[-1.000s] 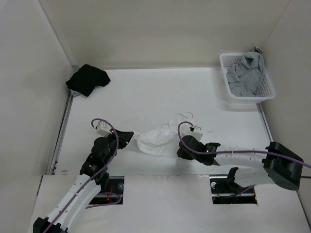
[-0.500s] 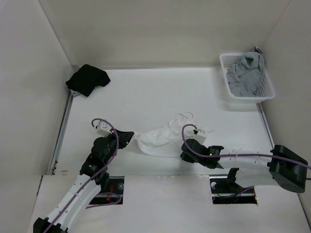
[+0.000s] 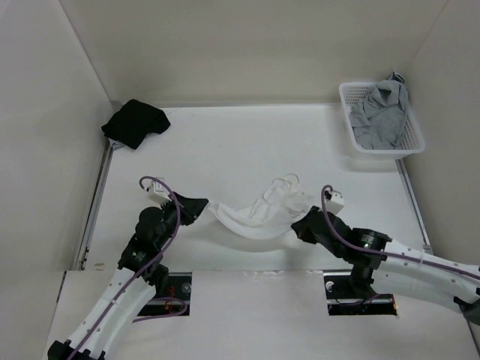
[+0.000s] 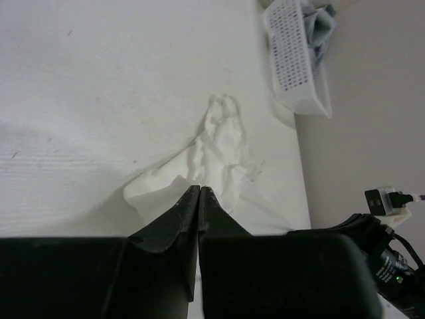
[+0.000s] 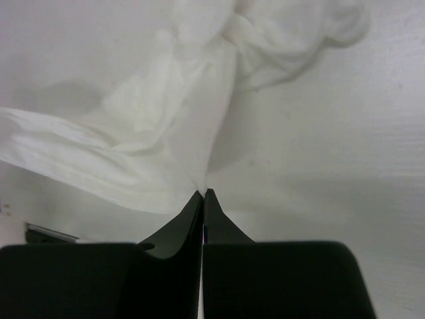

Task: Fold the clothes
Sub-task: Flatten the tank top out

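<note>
Within the last second the right gripper (image 3: 297, 223) has closed from slightly open and swung out to its own side, and its jaws now meet on the near right edge of the camisole (image 3: 251, 219); the left gripper (image 3: 202, 208), already nearly closed, is pinched fully shut on the opposite end; the white cloth, bunched in a heap a moment ago, now hangs stretched in a shallow arc between the two tips, near the front middle of the table (image 3: 225, 142), with its straps (image 3: 285, 184) trailing on the surface behind. That probably means the garment is being spread flat before any fold; no fold shows yet, so the task looks barely begun. The black garment (image 3: 135, 124) lies in the far left corner, and the basket (image 3: 347, 120) with the grey garment (image 3: 382, 116) sits far right; both are well apart and nothing blocks the spread; the twisted middle and loose straps may need smoothing.
</note>
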